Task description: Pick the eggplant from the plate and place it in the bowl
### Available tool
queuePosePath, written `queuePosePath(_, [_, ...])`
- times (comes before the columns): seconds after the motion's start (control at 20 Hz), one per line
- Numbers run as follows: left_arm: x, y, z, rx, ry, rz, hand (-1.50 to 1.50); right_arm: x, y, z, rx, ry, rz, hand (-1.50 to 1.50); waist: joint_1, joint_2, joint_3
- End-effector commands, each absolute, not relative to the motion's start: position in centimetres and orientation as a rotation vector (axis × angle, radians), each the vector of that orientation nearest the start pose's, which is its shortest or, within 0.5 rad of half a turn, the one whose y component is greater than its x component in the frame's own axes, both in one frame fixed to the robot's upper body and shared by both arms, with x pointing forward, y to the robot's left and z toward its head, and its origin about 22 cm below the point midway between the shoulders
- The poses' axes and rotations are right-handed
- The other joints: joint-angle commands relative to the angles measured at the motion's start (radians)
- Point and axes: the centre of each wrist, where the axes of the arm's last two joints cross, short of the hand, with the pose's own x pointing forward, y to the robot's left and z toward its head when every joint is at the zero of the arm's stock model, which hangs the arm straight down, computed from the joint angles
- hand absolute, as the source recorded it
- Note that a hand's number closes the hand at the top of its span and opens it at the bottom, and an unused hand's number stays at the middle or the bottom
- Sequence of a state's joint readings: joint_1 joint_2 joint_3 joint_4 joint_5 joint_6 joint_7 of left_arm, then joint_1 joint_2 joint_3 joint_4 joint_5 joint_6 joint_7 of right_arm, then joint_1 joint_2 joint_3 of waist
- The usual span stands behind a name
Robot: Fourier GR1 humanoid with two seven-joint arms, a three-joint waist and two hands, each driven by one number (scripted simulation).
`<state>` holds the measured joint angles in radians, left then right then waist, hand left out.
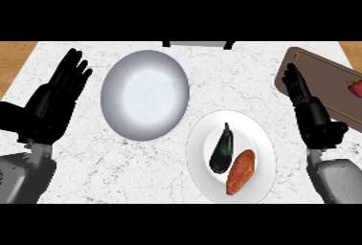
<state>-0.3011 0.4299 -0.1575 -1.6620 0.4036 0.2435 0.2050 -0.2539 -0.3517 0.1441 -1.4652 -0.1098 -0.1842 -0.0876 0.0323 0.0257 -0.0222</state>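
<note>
A dark eggplant point(222, 150) lies on a white plate point(263, 143) at the lower middle-right, next to an orange sweet potato point(241, 172). A grey bowl point(145, 94) sits to the upper left of the plate, with nothing in it. My right hand point(311, 112) stands open to the right of the plate, fingers straight and pointing away, apart from the eggplant. At the left edge my left hand point(51, 103) rests open, fingers up, to the left of the bowl.
A brown cutting board point(322, 79) lies at the upper right with a red vegetable point(355, 88) at the frame's edge. A dark object point(198, 44) shows at the counter's far edge. Wood shows past the marble counter at both top corners.
</note>
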Motion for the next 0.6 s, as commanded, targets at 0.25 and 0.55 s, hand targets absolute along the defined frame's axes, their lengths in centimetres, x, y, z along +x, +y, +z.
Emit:
queuePosePath(0.25, [29.5,29.1,11.1,0.353,-1.716,-0.153,0.0,28.0,-24.5,-0.5,0.546,-1.713,-0.154,1.5,-0.006,-0.008,0.04])
queuePosePath(0.55, [28.8,26.5,9.4,0.378,-1.66,-0.176,0.0,23.9,-31.9,-8.6,0.241,-1.698,-0.377,-1.5,-0.022,-0.018,0.029])
